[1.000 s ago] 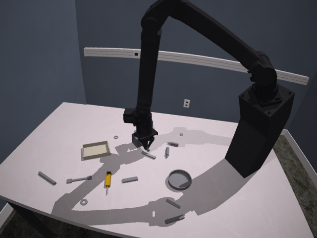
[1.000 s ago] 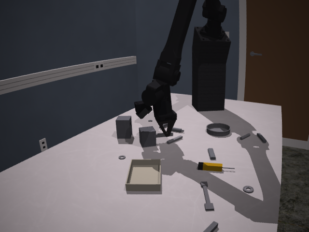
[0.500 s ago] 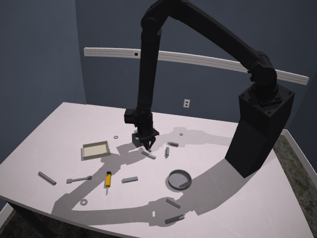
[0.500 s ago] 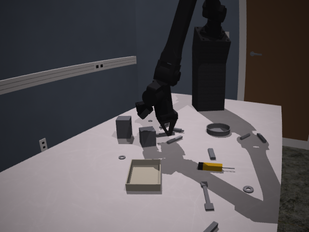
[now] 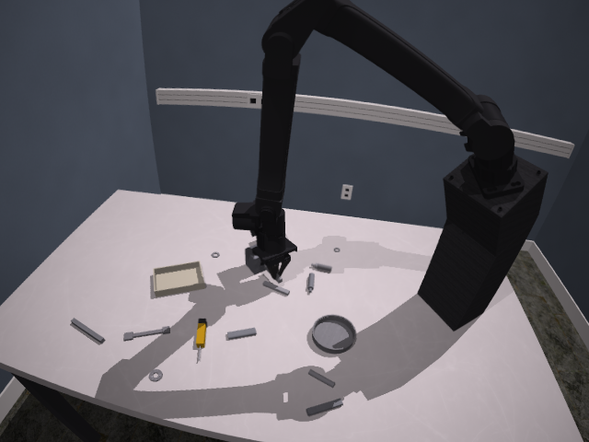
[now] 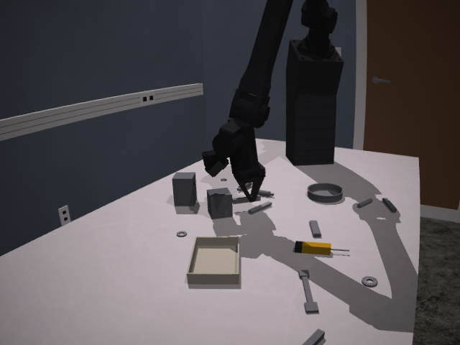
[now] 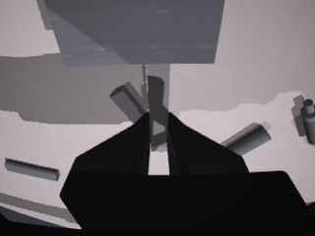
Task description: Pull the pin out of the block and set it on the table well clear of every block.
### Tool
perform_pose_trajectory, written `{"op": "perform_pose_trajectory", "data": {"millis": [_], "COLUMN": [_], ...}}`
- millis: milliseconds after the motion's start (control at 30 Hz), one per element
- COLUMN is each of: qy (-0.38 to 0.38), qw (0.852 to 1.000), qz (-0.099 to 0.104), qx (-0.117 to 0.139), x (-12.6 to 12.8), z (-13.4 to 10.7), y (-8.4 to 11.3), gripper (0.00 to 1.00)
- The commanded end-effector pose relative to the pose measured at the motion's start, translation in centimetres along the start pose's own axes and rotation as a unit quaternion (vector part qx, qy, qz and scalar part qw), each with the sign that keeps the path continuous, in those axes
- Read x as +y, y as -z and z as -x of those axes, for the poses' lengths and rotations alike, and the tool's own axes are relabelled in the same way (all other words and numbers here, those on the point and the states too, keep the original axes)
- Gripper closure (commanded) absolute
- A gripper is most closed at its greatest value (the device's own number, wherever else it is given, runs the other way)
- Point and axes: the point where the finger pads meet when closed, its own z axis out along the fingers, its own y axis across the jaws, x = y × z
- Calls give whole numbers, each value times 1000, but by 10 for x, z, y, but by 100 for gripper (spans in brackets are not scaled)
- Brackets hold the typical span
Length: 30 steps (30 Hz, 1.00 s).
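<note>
A dark grey block (image 5: pixel 251 257) (image 6: pixel 219 203) (image 7: pixel 132 14) stands on the white table (image 5: pixel 119 228) (image 6: pixel 111 297). A thin grey pin (image 6: pixel 241 200) (image 7: pixel 156 94) runs level from the block's side face to my fingers. My gripper (image 5: pixel 278 274) (image 6: pixel 253 198) (image 7: pixel 158 119) is shut on the pin's outer end, low over the table just beside the block. In the wrist view only a short length of pin shows between fingers and block. I cannot tell whether its tip is still in the hole.
A taller grey block (image 6: pixel 183 188) stands just behind the pin's block. A loose bar (image 5: pixel 275 287) (image 6: pixel 259 207) (image 7: pixel 246 140) and bolts (image 5: pixel 310 281) lie close to the fingers. A beige tray (image 5: pixel 178 278) (image 6: pixel 215 259), a round dish (image 5: pixel 333 333) (image 6: pixel 324 192) and a yellow tool (image 5: pixel 201 332) (image 6: pixel 313 247) lie farther off.
</note>
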Motion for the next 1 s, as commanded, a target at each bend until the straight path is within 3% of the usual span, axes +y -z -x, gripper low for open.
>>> {"op": "perform_pose_trajectory", "data": {"millis": [0,967], "qy": [8,11], "qw": [1000,1000], "qz": [1,7], "qx": [-2,-7], "x": [1,3], "z": [-2,-1], "y": [-1,1], "gripper": [100,100]}}
